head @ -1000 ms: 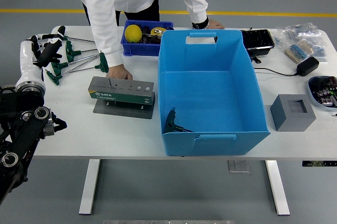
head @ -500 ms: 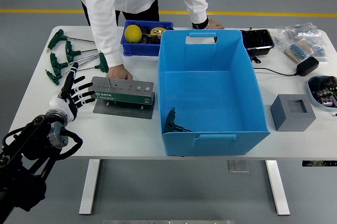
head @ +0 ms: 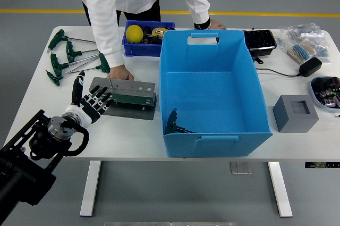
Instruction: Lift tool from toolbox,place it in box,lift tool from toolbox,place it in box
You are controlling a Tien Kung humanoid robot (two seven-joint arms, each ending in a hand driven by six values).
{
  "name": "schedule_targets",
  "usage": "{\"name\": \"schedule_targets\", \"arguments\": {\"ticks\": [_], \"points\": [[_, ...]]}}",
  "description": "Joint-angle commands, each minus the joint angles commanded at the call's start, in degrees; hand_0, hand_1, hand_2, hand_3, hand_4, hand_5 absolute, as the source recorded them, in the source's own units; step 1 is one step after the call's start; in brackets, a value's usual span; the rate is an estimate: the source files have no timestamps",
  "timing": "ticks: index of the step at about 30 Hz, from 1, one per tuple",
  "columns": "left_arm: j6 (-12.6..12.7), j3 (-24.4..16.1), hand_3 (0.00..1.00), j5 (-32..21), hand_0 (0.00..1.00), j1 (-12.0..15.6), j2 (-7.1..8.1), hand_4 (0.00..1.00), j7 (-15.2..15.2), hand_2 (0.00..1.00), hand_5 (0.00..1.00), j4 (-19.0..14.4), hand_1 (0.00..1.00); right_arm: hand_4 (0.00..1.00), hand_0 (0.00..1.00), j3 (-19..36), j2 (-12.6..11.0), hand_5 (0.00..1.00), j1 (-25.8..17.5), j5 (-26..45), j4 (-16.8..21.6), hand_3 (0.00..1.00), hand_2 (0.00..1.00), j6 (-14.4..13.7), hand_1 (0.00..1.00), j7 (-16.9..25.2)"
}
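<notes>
Black-and-white fingers on the robot's left hand are fanned out and hold nothing, with the fingertips right at the left end of the grey-green toolbox, so close that contact can't be confirmed. Behind the hand, the wrist and black left arm run down to the lower-left corner, off the front of the white table. That toolbox is a long block with a row of holes on top, sitting on a grey base plate, and one thin tool stands upright in a hole near its left end. A person in a white top leans over from the far side: one hand rests on the table right behind the toolbox, next to that upright tool, and the other hand is planted on the far edge behind the big blue box. Inside the blue box, one dark-handled T-handle tool lies in the near-left corner. Five more green T-handle tools lie spread on the table's far left, the nearest one's handle right by the toolbox's back-left corner. Just behind the toolbox sits a small blue bin with a yellow ball in it. Over on the right there's a grey block, a black tray and a power adapter.
</notes>
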Motion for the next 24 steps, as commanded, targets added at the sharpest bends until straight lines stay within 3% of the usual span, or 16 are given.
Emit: {"name": "schedule_targets", "arguments": {"ticks": [4,16,24], "points": [[-0.9,0.8,0.802,-5.2,0.33,-1.5,0.01,0.898,-1.0,0.604,0.849,0.6,0.466,0.822,0.666,-0.2,-0.1,0.735,0.2,0.3,0.0,0.571,0.709,0.0,0.634,0.1],[-0.4,2.0,0.804,-3.0,0.327,-4.7,0.9,0.909,-2.3,0.607,0.873,3.5,0.474,0.823,0.666,-0.3,-0.1,0.74,0.5,0.6,0.0,0.572,0.709,-0.1,0.634,0.2],[-0.9,2.9,0.804,-3.3,0.327,-5.0,0.97,0.913,-2.0,0.611,0.876,3.0,0.472,0.823,0.665,-0.1,0.0,0.743,0.5,0.1,0.0,0.573,0.71,-0.1,0.634,0.0]]}}
